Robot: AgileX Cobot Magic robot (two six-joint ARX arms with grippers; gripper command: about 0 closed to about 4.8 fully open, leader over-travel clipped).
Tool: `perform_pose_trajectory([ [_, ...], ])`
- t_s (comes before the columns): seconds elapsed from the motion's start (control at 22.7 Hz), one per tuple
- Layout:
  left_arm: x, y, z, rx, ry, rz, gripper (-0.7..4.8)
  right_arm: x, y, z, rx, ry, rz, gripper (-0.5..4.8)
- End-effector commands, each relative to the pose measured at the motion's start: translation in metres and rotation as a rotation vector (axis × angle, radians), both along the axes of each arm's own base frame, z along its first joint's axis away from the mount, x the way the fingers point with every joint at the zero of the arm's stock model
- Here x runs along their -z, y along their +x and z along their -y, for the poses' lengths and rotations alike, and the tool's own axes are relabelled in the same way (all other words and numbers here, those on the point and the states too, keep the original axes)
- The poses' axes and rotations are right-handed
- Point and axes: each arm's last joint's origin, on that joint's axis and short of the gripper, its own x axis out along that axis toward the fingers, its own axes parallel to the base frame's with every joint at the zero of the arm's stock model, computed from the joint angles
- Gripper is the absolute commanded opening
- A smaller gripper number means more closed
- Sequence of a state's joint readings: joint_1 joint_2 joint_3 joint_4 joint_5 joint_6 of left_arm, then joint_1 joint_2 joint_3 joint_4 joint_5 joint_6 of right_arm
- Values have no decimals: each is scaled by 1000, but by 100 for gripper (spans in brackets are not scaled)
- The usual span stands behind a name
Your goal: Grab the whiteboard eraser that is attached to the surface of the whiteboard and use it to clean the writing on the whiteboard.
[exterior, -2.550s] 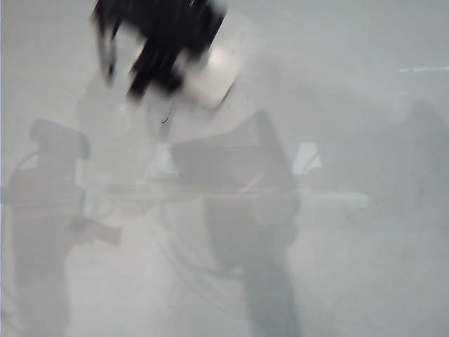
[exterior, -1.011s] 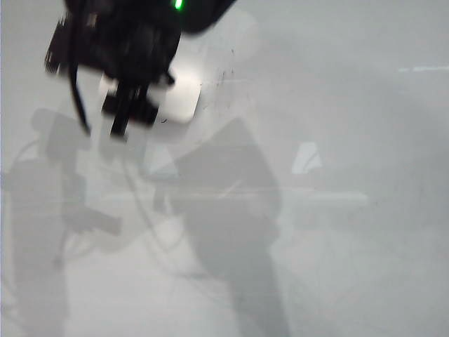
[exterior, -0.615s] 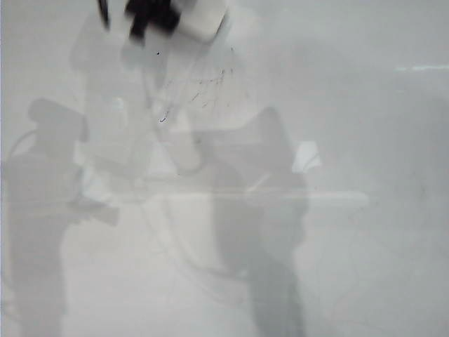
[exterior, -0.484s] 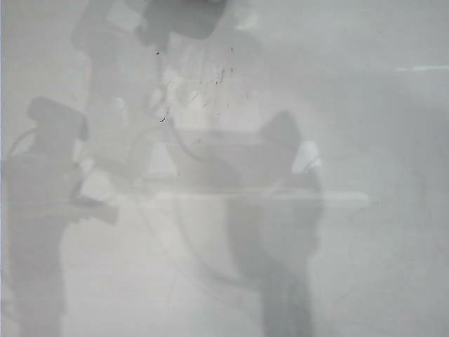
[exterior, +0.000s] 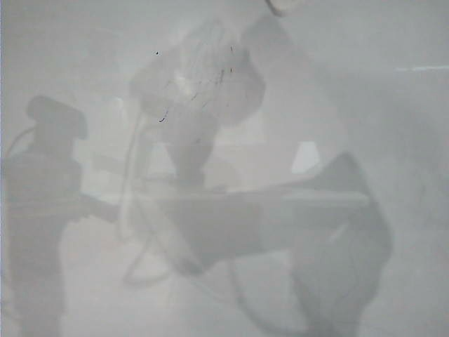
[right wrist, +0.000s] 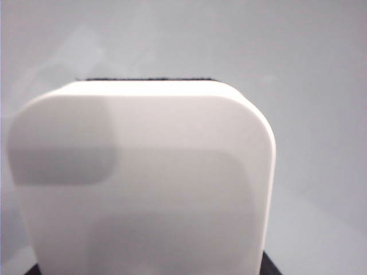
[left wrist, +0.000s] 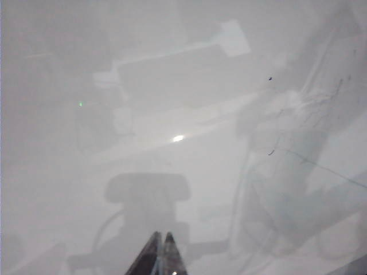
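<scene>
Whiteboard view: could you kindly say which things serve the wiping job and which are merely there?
Job: whiteboard eraser, in the right hand, mostly out of the exterior view; whiteboard; leftover pen marks.
Merely there: left hand, shut, idle over the board; shadows.

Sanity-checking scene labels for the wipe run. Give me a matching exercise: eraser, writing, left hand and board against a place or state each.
Things:
1. whiteboard eraser
2. writing
3. left hand
4. whiteboard

Places or states:
A. shut, holding nothing, over the board
B. faint dark strokes, upper part of the exterior view, left of middle
C. glossy pale grey, full of shadows and reflections
D. gripped by the right hand, at the exterior view's top edge

Pairs: 1-D, 2-B, 3-A, 4-C
</scene>
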State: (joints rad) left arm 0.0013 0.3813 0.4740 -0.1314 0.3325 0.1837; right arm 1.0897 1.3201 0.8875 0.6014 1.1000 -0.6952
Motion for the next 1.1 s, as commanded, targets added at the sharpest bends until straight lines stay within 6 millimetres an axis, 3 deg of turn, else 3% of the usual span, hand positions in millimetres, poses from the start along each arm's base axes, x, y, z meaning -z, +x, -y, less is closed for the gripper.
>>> perform_pose_trajectory([
  [0.04, -3, -1, 0, 3, 0, 19, -6, 27, 3, -1, -111, 46, -27, 148],
  [0.26, -3, -1, 0, 7, 0, 19, -6, 71, 41, -2, -68, 85, -104, 148],
  [0.57, -3, -1, 0, 11, -1, 19, -6, 95, 65, -3, -105, 78, -128, 148],
  [0.88, -3, -1, 1, 14, 0, 19, -6, 105, 79, -5, -105, 112, -98, 145],
  [1.1, -2, -1, 1, 14, -1, 10, -6, 89, 99, -9, -131, 144, -68, 144],
])
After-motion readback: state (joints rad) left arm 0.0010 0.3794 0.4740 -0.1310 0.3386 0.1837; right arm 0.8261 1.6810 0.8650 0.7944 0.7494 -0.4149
